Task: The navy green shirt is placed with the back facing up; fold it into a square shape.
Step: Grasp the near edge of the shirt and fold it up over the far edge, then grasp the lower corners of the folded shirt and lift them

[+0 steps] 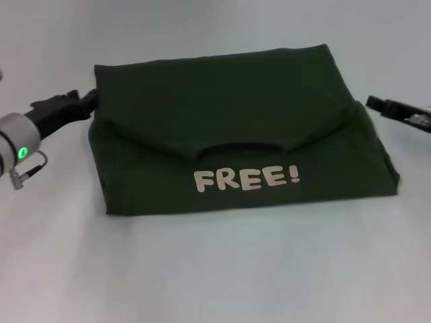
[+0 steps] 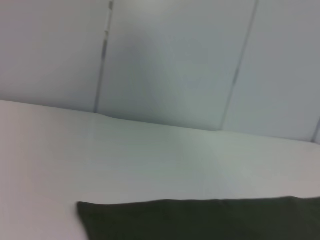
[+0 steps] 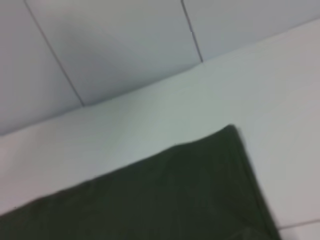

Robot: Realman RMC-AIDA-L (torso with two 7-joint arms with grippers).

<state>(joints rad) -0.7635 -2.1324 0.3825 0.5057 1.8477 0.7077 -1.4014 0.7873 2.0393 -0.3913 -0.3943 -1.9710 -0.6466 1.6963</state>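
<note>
The navy green shirt (image 1: 236,134) is lying mid-counter (image 1: 215,269), already folded into a near-square w/ white "FREE!" lettering (image 1: 246,179) showing on the near layer, so the helper-plain look doesn't hold. Left pincer (image 1: 86,101) is sitting just beside the shirt's left edge, right pincer (image 1: 374,103) near its right edge, prob. placed to flank the fold. Can't tell how far either is opening or whether gripping cloth. Counter is plain white; pale panelled wall (image 2: 175,60) is standing behind.

Centre of frame: folded navy green shirt (image 1: 242,128) fills it.
Lower frame: bare table (image 1: 215,269), open passage.
Left edge: left gripper (image 1: 84,101) at shirt's edge.
Right edge: right gripper (image 1: 377,104) near shirt.
</note>
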